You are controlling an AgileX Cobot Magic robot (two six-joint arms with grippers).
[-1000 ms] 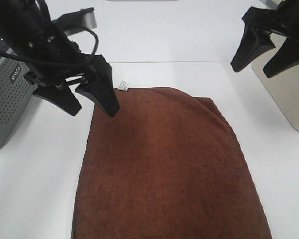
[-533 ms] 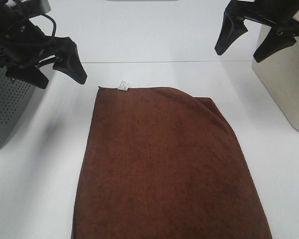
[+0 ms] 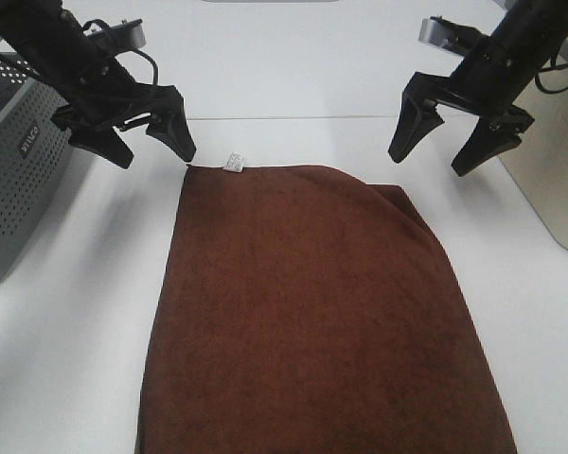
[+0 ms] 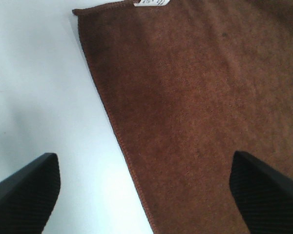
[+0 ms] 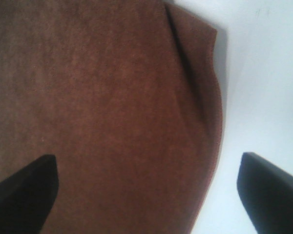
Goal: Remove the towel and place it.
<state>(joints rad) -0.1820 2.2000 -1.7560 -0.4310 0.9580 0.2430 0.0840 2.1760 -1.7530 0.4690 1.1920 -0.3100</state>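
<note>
Upper left, the left gripper (image 3: 154, 151) is wide open, holding nothing; upper right, the right gripper (image 3: 428, 163) too. Below them the towel (image 3: 312, 312) lies flat mid-frame, its bottom end cut off. Bare white table (image 3: 76, 312) runs along both sides.

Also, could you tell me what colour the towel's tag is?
White tag, clearest in the exterior high view.

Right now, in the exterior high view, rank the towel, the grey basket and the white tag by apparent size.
1. towel, largest by far
2. grey basket, though the frame cuts part of it off
3. white tag, tiny
</note>
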